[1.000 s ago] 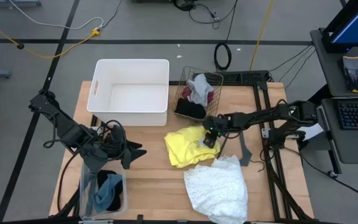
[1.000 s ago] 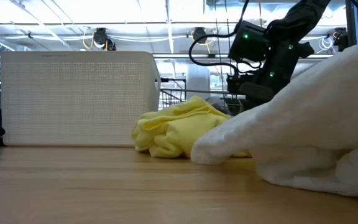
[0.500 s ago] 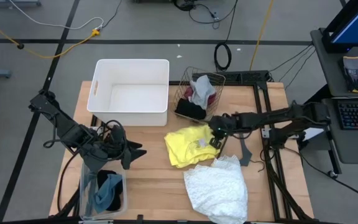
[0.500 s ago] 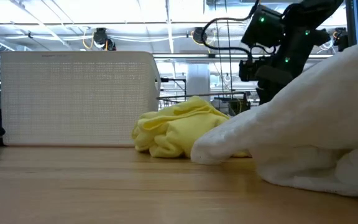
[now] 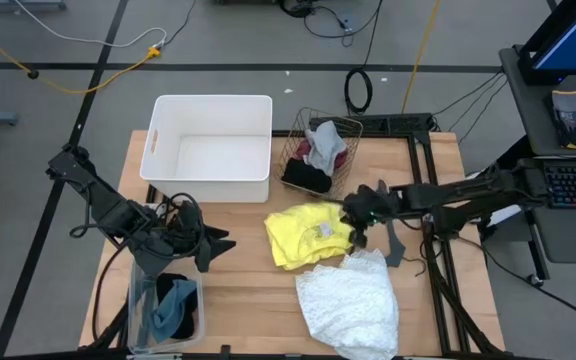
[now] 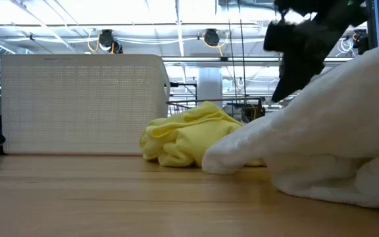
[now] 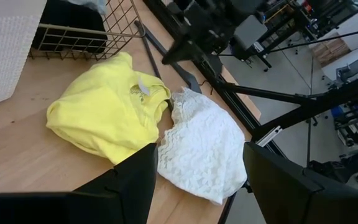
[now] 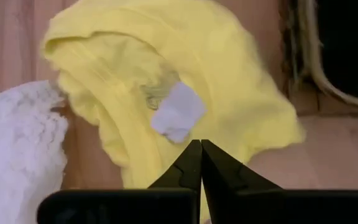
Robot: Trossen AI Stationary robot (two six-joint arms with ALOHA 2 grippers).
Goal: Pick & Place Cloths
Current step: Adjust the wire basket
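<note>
The big white lacy cloth (image 5: 348, 305) lies just in front of my right end effector (image 5: 359, 216), and the soft yellow cloth (image 5: 303, 235) sits right under it on the counter. I moved up, tips pinched shut and empty, so the yellow one comes next.

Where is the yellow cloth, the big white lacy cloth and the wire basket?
yellow cloth (image 5: 303, 236), high view, middle of its crumpled top.
white lacy cloth (image 5: 350, 305), high view, centre of the fabric.
wire basket (image 5: 345, 123), high view, its far rim.
</note>
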